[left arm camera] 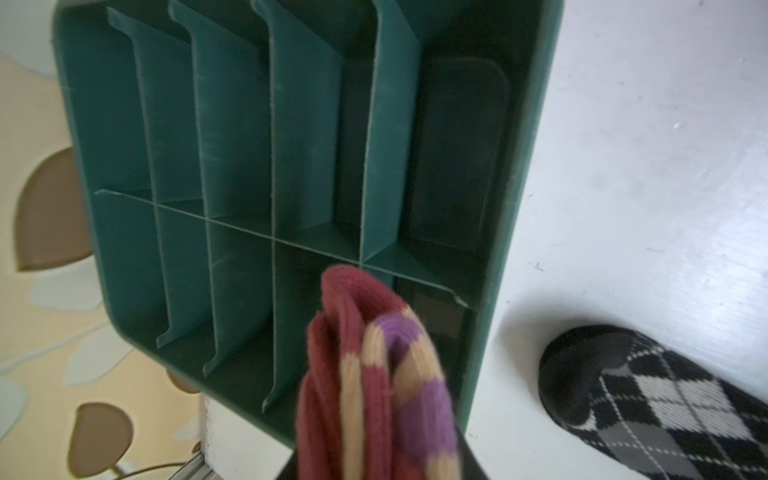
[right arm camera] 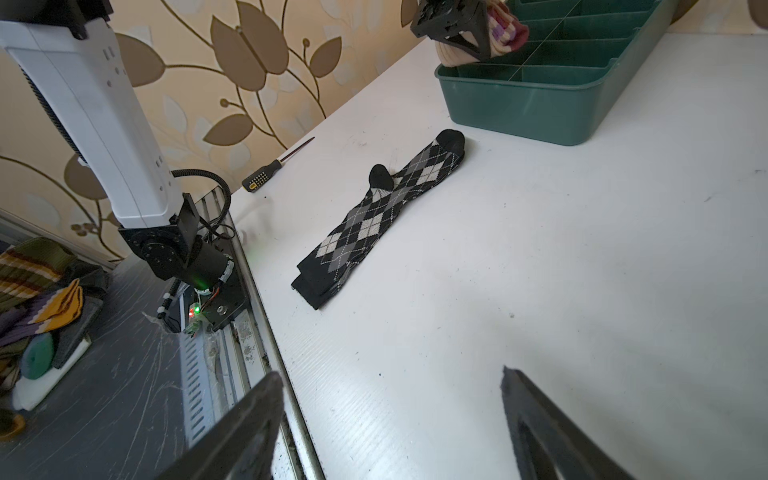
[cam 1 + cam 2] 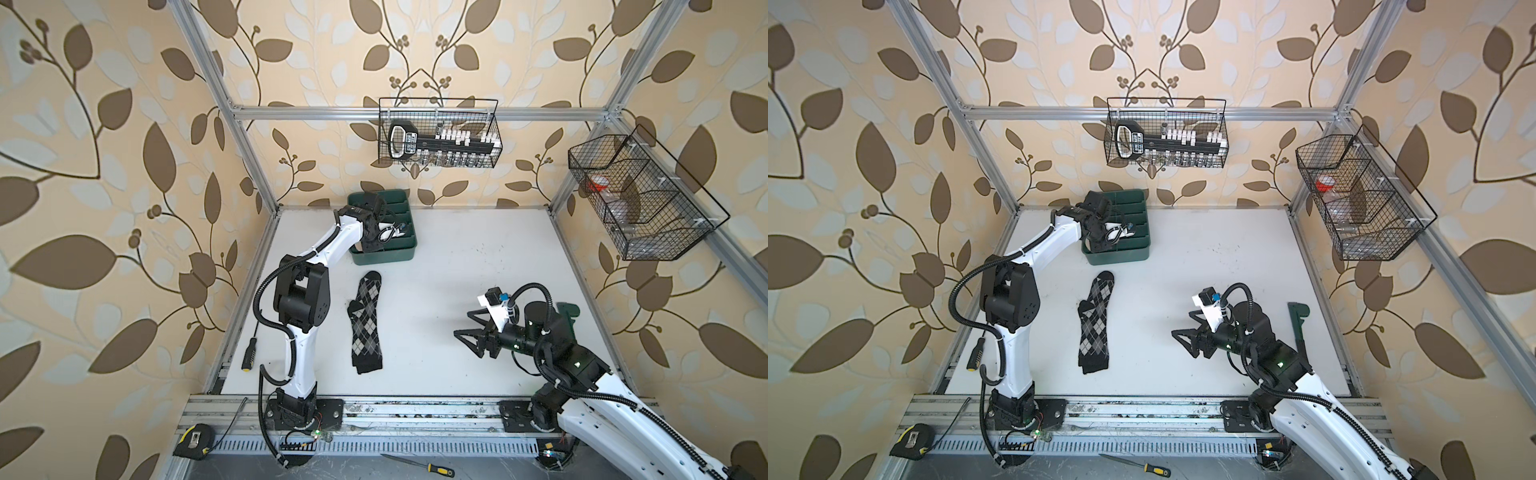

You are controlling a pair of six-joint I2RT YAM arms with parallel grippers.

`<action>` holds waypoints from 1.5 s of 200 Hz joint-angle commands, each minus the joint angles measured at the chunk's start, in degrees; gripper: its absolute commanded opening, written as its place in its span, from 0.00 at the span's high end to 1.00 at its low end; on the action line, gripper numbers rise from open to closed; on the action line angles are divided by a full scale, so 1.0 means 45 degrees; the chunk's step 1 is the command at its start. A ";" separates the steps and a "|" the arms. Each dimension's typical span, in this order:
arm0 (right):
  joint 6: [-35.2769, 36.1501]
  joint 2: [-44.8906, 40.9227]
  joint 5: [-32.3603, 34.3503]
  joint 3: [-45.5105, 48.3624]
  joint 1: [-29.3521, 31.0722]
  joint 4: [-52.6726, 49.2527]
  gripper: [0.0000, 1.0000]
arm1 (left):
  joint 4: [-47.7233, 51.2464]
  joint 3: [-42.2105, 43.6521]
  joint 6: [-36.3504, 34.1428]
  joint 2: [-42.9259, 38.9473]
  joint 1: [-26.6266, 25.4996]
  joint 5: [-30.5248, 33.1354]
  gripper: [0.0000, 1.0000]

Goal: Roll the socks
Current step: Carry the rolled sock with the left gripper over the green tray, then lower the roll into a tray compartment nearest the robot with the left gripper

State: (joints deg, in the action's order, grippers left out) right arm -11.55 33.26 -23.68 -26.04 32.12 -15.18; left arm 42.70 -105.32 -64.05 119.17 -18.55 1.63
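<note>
Closest to the overhead camera, the right arm (image 3: 598, 428) rises from the front rail and bends back over the white table (image 3: 478, 257). Its right gripper (image 3: 462, 323) hovers above bare tabletop with jaws spread wide and nothing between them. The right wrist view shows the same, with the two dark fingers (image 2: 253, 419) framing only table surface.

The left arm (image 3: 332, 245) reaches to the far side, where the left gripper (image 2: 465, 33) hangs over the near left corner of the green divided tray (image 3: 384, 258). Its jaws are closed narrowly on the beige sock (image 1: 374, 374), which is bunched into a bundle with maroon and purple bands showing. Both top views hide that sock behind the wrist and its cables. Only the wrist views show it, held above the tray's compartments, and I cannot tell whether it touches a divider.

The argyle sock (image 3: 366, 322) lies flat and at full length on the table between the arms. Its toe points towards the tray but lies apart from it, its cuff points towards the front rail, and neither gripper touches it.

The right wrist view alone shows a heap of other socks (image 2: 37, 291) beyond the table's edge. A black-handled screwdriver (image 3: 249, 353) lies at the table's left edge.
</note>
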 commanded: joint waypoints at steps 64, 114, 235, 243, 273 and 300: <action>-0.0086 0.0270 -0.0537 0.0269 0.0228 0.0244 0.17 | 0.2005 -0.1448 -0.1213 0.1073 0.0586 -0.0589 1.00; -0.0051 0.0502 -0.0685 0.0294 0.0230 0.0321 0.17 | 0.2134 -0.1438 -0.1195 0.1746 0.0625 -0.0638 1.00; -0.0064 0.0779 -0.0755 0.0473 0.0226 0.0644 0.17 | 0.2700 -0.2004 -0.0962 0.3626 0.0420 -0.1079 0.95; -0.0079 0.0755 -0.0740 0.0465 0.0226 0.0623 0.17 | 0.2647 -0.2005 -0.0850 0.3588 0.0392 -0.1109 0.84; -0.0102 0.0643 -0.0716 0.0498 0.0225 0.0666 0.17 | 0.2505 -0.2045 -0.0750 0.3174 0.0313 -0.1104 0.64; -0.0097 0.0637 -0.0718 0.0518 0.0221 0.0702 0.17 | 0.2543 -0.2038 -0.0767 0.2735 0.0201 -0.1036 0.54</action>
State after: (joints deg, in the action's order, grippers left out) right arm -11.99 36.73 -26.00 -24.75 32.99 -12.80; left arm 54.06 -114.76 -67.46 132.44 -16.43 -1.76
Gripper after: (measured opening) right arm 0.825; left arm 0.413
